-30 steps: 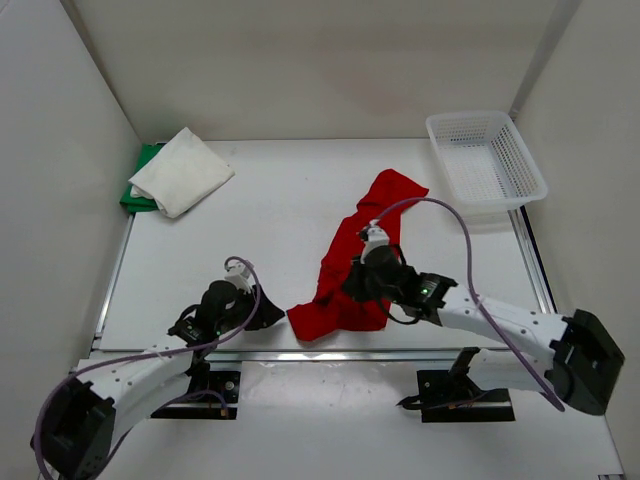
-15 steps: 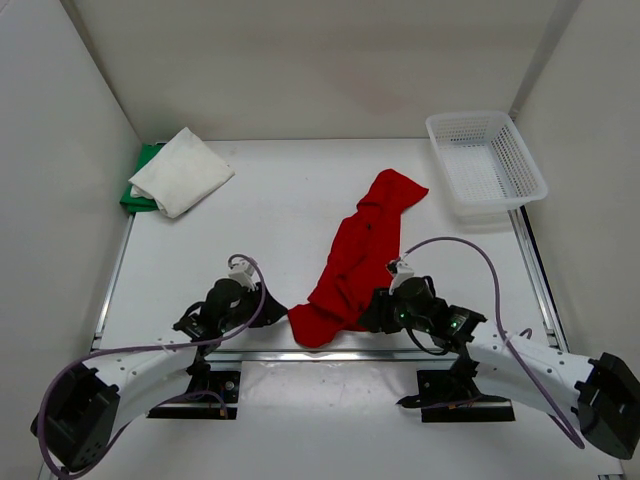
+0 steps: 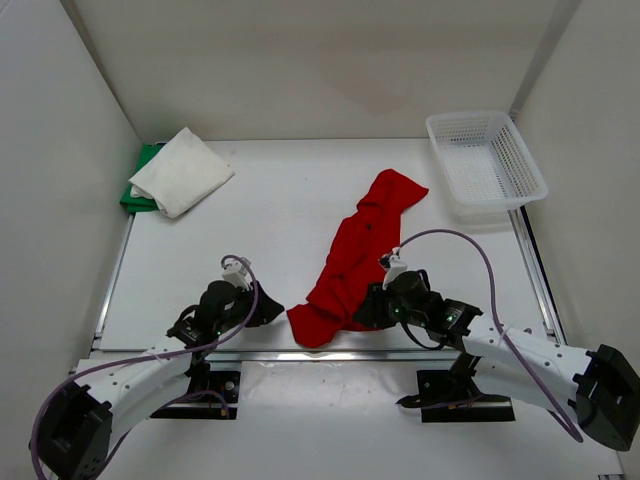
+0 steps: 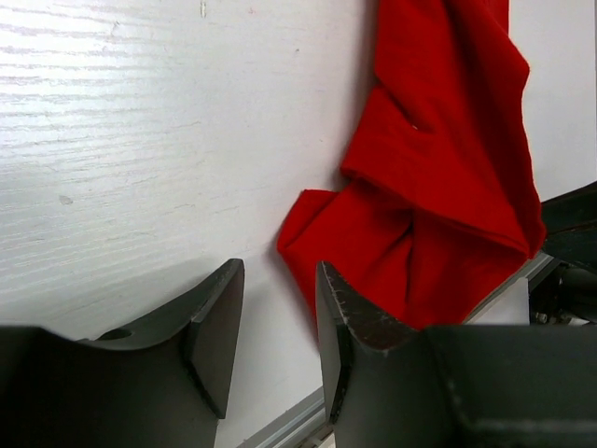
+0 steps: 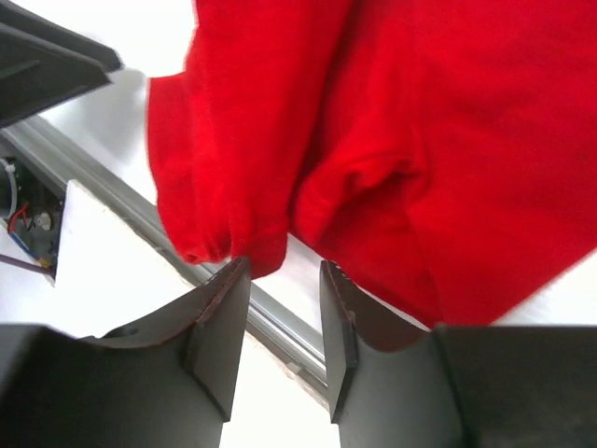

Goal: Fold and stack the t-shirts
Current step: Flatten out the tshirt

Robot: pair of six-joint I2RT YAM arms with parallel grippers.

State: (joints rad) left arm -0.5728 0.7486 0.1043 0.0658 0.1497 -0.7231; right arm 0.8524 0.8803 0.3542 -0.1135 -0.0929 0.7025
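The red t-shirt lies crumpled in a long, slanting strip on the white table. Its far end reaches toward the white mesh basket at the far right corner, and its near end is bunched just beside the metal rail along the table's front edge. The left fingers sit low over the table just to the left of that near bunch. They stand apart with mostly bare table showing between them, and in the left wrist view the cloth's folded corner lies ahead and to the right of the tips, not touching them. The right fingers are at the other side of the same bunch, near its right edge. They too are spread, with nothing clamped between them. In the right wrist view a rolled hem of the red cloth hangs just past the tips, and the rail and table edge show through the gap. Whether the hem brushes the left tip cannot be told. The two arms reach in from the near edge and converge on the shirt's lower end from opposite sides. Well apart from all this, at the far left corner of the table, the white t-shirt lies folded into a flat square. It rests on top of the green t-shirt, of which only a strip shows along the left side beneath it.
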